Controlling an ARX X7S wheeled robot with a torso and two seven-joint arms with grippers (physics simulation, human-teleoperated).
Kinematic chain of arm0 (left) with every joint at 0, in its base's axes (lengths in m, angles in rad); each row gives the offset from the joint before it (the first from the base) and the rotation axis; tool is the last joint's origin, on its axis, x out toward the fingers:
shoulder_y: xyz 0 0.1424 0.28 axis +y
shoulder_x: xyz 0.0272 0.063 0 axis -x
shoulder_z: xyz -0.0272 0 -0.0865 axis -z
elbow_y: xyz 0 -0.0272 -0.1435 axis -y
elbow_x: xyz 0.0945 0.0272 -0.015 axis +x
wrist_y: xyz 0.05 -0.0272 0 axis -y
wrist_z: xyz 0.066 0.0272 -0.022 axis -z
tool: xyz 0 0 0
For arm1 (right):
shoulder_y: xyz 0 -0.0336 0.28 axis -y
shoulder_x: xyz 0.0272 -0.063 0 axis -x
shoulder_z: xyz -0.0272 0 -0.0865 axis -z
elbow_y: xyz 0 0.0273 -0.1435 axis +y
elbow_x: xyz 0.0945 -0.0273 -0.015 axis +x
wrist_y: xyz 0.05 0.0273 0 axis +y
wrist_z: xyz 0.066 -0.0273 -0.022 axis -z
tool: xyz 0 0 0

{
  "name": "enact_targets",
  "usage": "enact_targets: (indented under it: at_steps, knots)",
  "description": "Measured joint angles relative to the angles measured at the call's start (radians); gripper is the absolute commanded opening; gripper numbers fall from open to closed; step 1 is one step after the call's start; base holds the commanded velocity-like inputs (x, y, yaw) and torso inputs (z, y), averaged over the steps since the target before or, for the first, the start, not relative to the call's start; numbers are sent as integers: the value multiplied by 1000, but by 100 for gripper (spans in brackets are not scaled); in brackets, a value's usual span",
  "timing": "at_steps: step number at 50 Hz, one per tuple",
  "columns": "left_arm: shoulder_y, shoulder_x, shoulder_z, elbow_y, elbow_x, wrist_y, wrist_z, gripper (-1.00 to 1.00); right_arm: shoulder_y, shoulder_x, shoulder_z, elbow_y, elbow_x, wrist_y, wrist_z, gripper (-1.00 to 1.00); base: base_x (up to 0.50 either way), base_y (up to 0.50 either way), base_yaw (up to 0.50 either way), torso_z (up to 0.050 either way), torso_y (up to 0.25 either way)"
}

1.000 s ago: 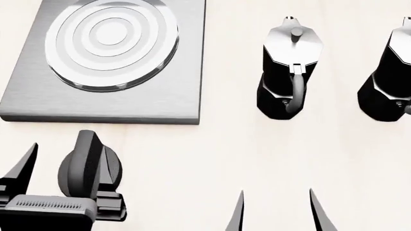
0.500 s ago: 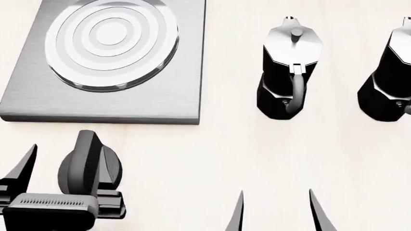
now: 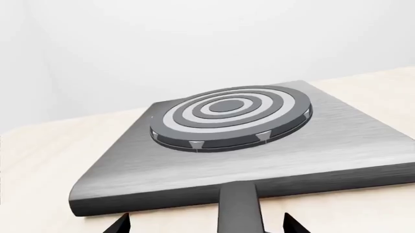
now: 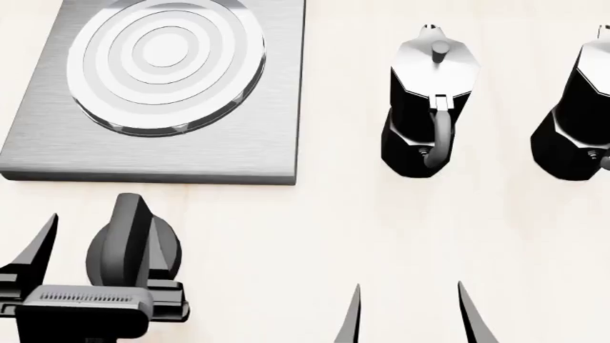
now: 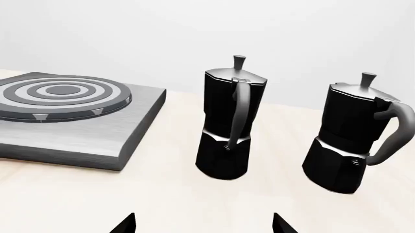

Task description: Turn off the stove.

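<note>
The stove [image 4: 162,86] is a flat brushed grey slab with a ringed round burner [image 4: 167,61], at the far left in the head view. It fills the left wrist view [image 3: 311,150] and shows in the right wrist view [image 5: 71,131]. Its black ridged knob [image 4: 133,229] sits on the table just in front of the slab. My left gripper [image 4: 105,246] is open and straddles the knob. In the left wrist view the knob's ridge [image 3: 240,208] stands between the fingertips with gaps on both sides. My right gripper [image 4: 410,314] is open and empty, to the right of the knob.
Two black moka pots with silver lids stand upright at the right, one [image 4: 429,107] beyond my right gripper and one [image 4: 576,114] at the frame edge. Both also show in the right wrist view [image 5: 230,126] [image 5: 353,141]. The light wooden table [image 4: 315,236] carries everything.
My left gripper's body has edged slightly right and forward by the knob. The knob's ridge points the same way. The right gripper has not moved.
</note>
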Motion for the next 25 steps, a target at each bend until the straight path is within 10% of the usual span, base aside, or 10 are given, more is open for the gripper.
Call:
enact_targets:
  at_steps: [25]
  knots:
    - [2,-9,0,11,-9,-14,-7,100,4,5,-5,1,6,0,6,100,0,0,0,0,-1]
